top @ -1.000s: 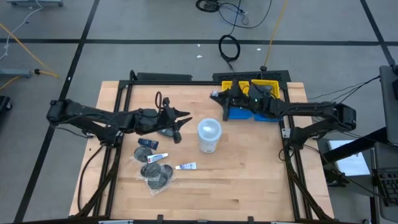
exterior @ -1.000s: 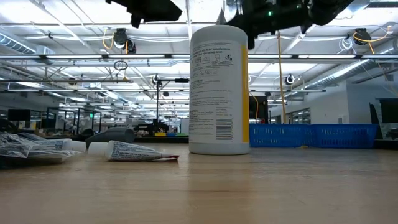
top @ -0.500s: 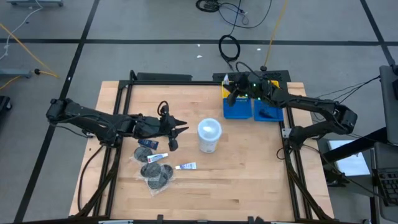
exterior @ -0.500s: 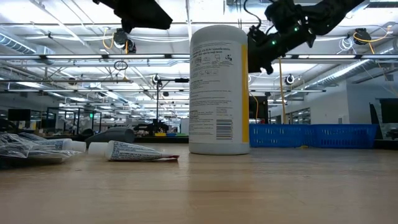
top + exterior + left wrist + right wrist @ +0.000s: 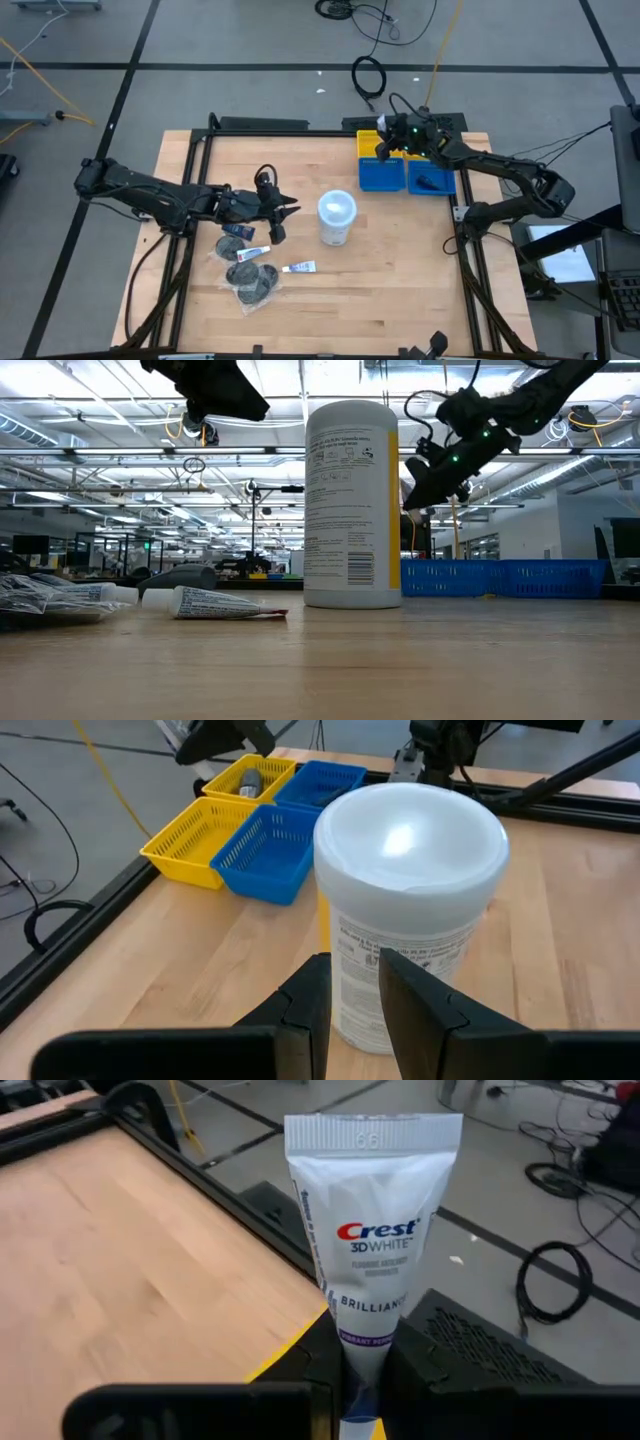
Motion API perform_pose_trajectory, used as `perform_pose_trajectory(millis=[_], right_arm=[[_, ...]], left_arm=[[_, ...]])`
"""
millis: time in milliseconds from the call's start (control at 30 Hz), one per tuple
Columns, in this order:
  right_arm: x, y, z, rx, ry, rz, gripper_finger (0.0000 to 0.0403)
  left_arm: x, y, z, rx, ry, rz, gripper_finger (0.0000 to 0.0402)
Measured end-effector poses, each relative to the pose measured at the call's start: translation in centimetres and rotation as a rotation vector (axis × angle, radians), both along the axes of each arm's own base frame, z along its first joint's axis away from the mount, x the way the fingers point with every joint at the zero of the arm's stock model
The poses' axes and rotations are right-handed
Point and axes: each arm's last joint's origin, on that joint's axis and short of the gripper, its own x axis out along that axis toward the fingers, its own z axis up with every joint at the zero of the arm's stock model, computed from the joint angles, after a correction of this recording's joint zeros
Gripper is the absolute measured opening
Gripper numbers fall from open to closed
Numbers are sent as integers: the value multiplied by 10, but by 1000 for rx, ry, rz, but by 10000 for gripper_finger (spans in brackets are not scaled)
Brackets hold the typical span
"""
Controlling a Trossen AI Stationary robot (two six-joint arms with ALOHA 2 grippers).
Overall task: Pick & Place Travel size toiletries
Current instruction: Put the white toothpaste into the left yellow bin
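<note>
Transfer stage. The right end effector (image 5: 365, 1365), pinching a white toothpaste tube (image 5: 370, 1230), has come down above the yellow bin (image 5: 368, 142) at the bench's (image 5: 400, 270) far edge; release appears imminent. The left end effector (image 5: 280, 217), fingers narrowly parted and empty, has drawn back to hover over the remaining toiletries (image 5: 250, 272), arm outstretched well above the bench.

The white toothpaste tube (image 5: 372, 1250), standing at the centre of the right wrist view, reads "Crest" with "3DWHITE" beneath it, then "BRILLIANC", cut off at the tube's edge. Its flat crimped end carries the embossed number "66". The print on the white tub (image 5: 351, 503) in the low view is too small to read.
</note>
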Motion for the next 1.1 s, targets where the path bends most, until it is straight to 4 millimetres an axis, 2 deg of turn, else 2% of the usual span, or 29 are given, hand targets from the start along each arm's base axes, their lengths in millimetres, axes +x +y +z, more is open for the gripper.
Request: perform_pose_trajectory(millis=[333,867,1100], right_arm=[[-9,-2,-16,-31,10,-65,31],[-10,-4,-18,-56,42,-110,33],[-11,-5,-18,-73,61,-150,73]], left_arm=[[0,0,0,0,-1,0,81],[0,0,0,4,0,-1,81],[0,0,0,8,5,-3,81]])
